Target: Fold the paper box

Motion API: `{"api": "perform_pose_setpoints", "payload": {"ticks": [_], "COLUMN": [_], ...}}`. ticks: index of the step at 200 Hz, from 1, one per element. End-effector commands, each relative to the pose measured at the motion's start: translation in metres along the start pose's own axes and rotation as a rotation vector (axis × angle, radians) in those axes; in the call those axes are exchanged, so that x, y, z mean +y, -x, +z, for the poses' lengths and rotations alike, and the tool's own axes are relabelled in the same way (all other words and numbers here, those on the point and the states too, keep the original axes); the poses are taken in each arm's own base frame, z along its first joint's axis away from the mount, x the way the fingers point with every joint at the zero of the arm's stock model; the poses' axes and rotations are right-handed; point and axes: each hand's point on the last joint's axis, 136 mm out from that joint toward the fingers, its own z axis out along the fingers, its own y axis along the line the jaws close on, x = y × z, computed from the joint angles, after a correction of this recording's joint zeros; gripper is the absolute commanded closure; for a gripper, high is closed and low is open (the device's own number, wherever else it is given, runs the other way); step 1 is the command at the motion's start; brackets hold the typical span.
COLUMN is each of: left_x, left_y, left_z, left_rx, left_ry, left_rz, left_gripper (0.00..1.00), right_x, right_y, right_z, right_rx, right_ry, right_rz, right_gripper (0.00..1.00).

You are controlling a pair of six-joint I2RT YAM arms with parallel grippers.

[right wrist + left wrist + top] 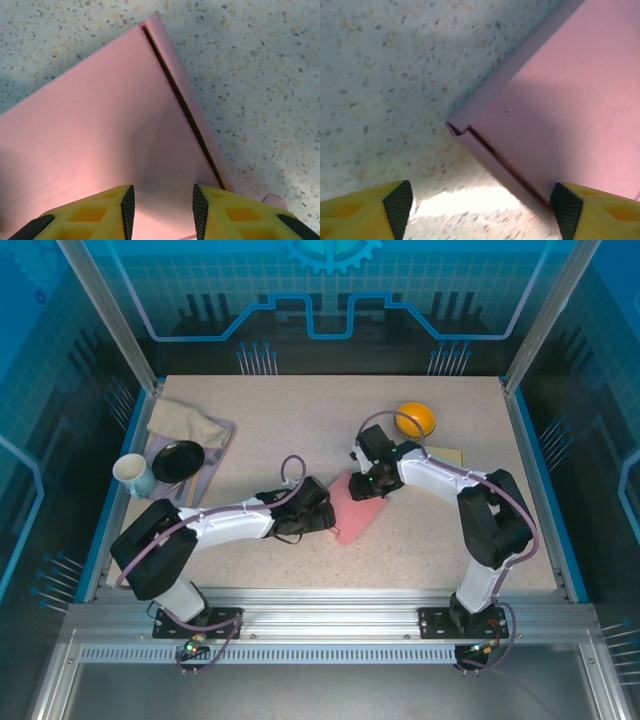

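Speckled table (300, 420) bears pink box (352, 522), lengthwise near-to-far; left jaws spread, right jaws unclear.

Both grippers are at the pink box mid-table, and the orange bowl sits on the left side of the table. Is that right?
Not quite. The orange bowl sits on the right side of the table, beyond the right gripper, as the top view shows. The rest holds: the left gripper and the right one are both at the pink box mid-table.
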Motion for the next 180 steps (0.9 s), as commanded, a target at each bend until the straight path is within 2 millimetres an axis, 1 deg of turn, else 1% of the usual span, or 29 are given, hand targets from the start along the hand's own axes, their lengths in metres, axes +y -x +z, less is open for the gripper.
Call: {"api": "perform_pose_setpoints", "payload": {"ticks": [1,10,20,30,45,49,51,69,78,86,114,133,151,168,176,180], "left_x": [0.01,0.014,0.016,0.017,0.01,0.011,0.008,0.001,0.0,-0.002,-0.007,-0.01,-0.009,-0.012,-0.014,-0.015], "left_y": [0.015,0.028,0.043,0.056,0.075,0.077,0.081,0.093,0.096,0.101,0.114,0.116,0.114,0.114,0.115,0.116], "left_z": [0.013,0.016,0.019,0.023,0.028,0.032,0.032,0.04,0.042,0.039,0.021,0.016,0.013,0.008,0.005,0.004], "left_rx": [0.009,-0.007,-0.021,-0.03,-0.037,-0.028,-0.033,-0.012,-0.008,-0.016,-0.061,-0.061,-0.056,-0.056,-0.057,-0.052], "left_ry": [0.025,0.033,0.042,0.053,0.043,0.053,0.046,0.036,0.037,0.03,0.004,-0.003,-0.003,-0.024,-0.04,-0.049], "left_rz": [-0.088,-0.098,-0.089,-0.057,0.014,0.029,0.04,0.097,0.109,0.107,0.101,0.103,0.099,0.111,0.112,0.109], "left_gripper": [0.31,0.36,0.4,0.4,0.39,0.39,0.38,0.37,0.36,0.35,0.3,0.28,0.26,0.19,0.14,0.11], "right_x": [0.011,0.012,0.012,0.011,0.01,0.01,0.01,0.002,-0.003,-0.01,-0.027,-0.033,-0.034,-0.031,-0.03,-0.03], "right_y": [-0.007,-0.005,-0.002,0.002,0.009,0.011,0.011,0.016,0.017,0.017,0.011,0.004,0.001,-0.003,-0.003,-0.004], "right_z": [-0.003,-0.006,-0.01,-0.015,-0.026,-0.029,-0.03,-0.038,-0.04,-0.039,-0.028,-0.02,-0.017,-0.011,-0.008,-0.006], "right_rx": [-0.008,-0.022,-0.033,-0.048,-0.08,-0.089,-0.09,-0.107,-0.106,-0.1,-0.091,-0.09,-0.109,-0.119,-0.119,-0.116], "right_ry": [0.041,0.045,0.046,0.048,0.045,0.043,0.042,0.004,-0.007,-0.011,0.024,0.026,0.038,0.07,0.079,0.081], "right_rz": [0.041,0.044,0.042,0.038,0.022,0.014,0.012,-0.015,-0.014,0.003,0.114,0.164,0.211,0.255,0.265,0.268], "right_gripper": [0.62,0.61,0.6,0.58,0.56,0.55,0.55,0.51,0.5,0.5,0.49,0.48,0.45,0.44,0.43,0.43]}}
